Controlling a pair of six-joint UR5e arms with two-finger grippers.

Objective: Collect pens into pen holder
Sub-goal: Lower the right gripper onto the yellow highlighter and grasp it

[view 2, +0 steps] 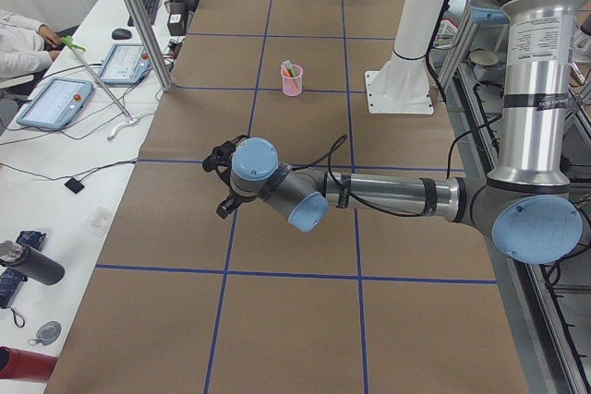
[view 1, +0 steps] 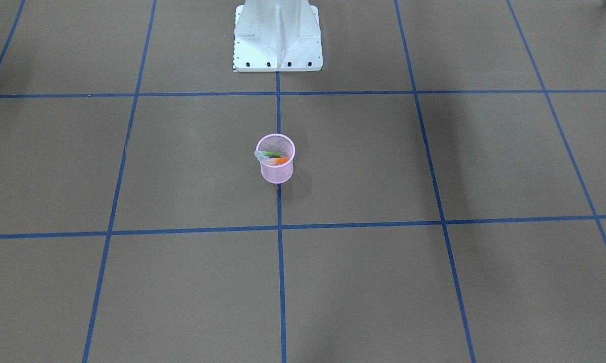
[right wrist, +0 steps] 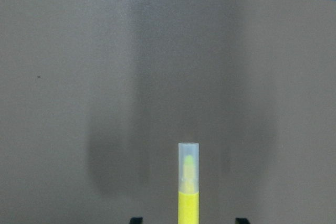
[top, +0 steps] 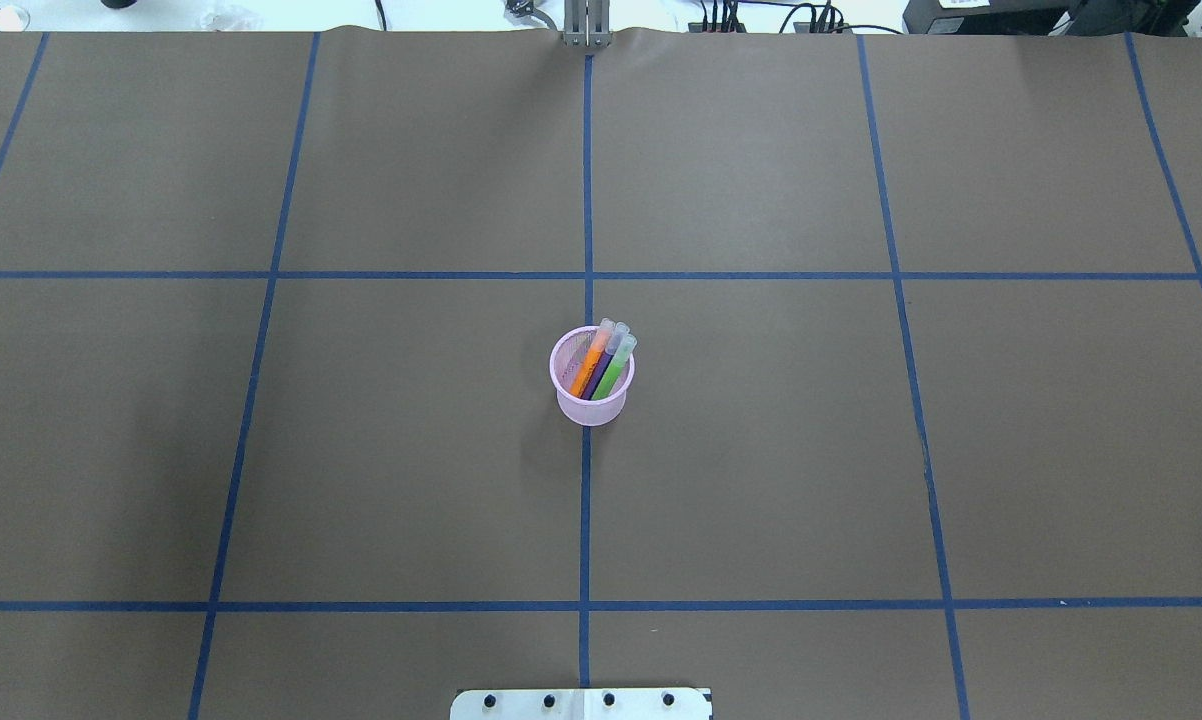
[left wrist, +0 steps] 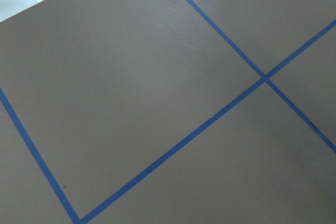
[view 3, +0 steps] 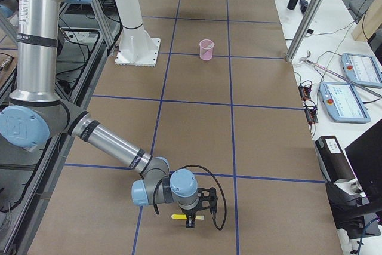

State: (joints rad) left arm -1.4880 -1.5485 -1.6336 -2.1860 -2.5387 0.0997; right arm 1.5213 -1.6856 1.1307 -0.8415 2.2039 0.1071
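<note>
A: Desk (top: 361, 450), brown with a blue grid. Right arm (view 3: 107, 141) is well apart from the pen holder (top: 591, 405), out toward its right. Right pincer (view 3: 191, 219) is closing over a yellow pen (right wrist: 188, 208) that lies flat on the surface.

B: Left pincer (view 2: 226, 208)?

A: Well apart on the holder's other side. Wide open.

B: Inside the holder: orange pen (top: 591, 365), purple pen (top: 598, 378), green pen (top: 611, 375). Caps lean over its far rim.

A: Advice: bring the yellow pen above the holder and tip it upright. Lower it into the free near side. Release only below the rim; the mesh cup likely topples easily.
</note>
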